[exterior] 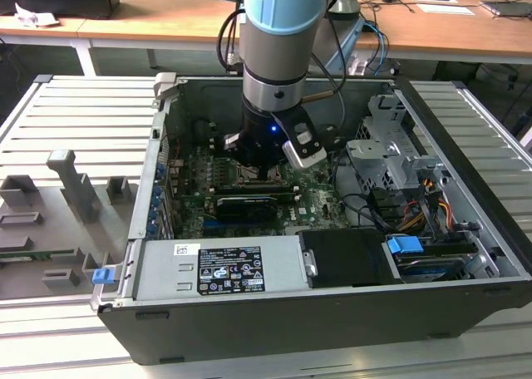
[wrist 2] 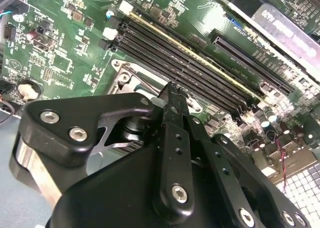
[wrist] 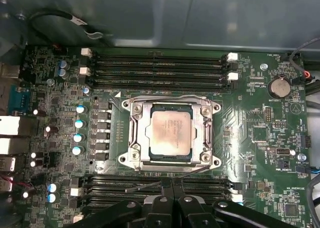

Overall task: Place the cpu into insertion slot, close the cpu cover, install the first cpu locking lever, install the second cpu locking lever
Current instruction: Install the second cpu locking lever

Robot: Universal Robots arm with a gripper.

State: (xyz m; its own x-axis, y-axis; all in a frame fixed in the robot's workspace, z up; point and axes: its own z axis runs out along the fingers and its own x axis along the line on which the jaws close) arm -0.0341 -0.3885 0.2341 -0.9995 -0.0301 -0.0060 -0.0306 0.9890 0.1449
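Note:
In the first wrist view the cpu (wrist: pixel 170 134) lies flat in the insertion slot (wrist: pixel 170 159), its pale metal face up. The silvery cpu cover (wrist: pixel 136 133) lies closed around it. One wire locking lever (wrist: pixel 170 97) curves along the socket side away from my fingers. The other lever (wrist: pixel 145 186) runs slanted over the memory slots, up to my fingertips. My gripper (wrist: pixel 171 184) is shut, tips together at the near edge of the socket. In the second wrist view the gripper (wrist 2: pixel 172 90) points down at the socket corner (wrist 2: pixel 125 70). It (exterior: pixel 264 178) hangs low inside the open computer case.
Long black memory slots (wrist: pixel 155 65) flank the socket on two sides. The case walls (exterior: pixel 166 105) ring the board. A drive cage with cables (exterior: pixel 391 159) is at the exterior view's right, a power supply (exterior: pixel 216 267) in front. Grey fixtures (exterior: pixel 71 179) sit outside on the left.

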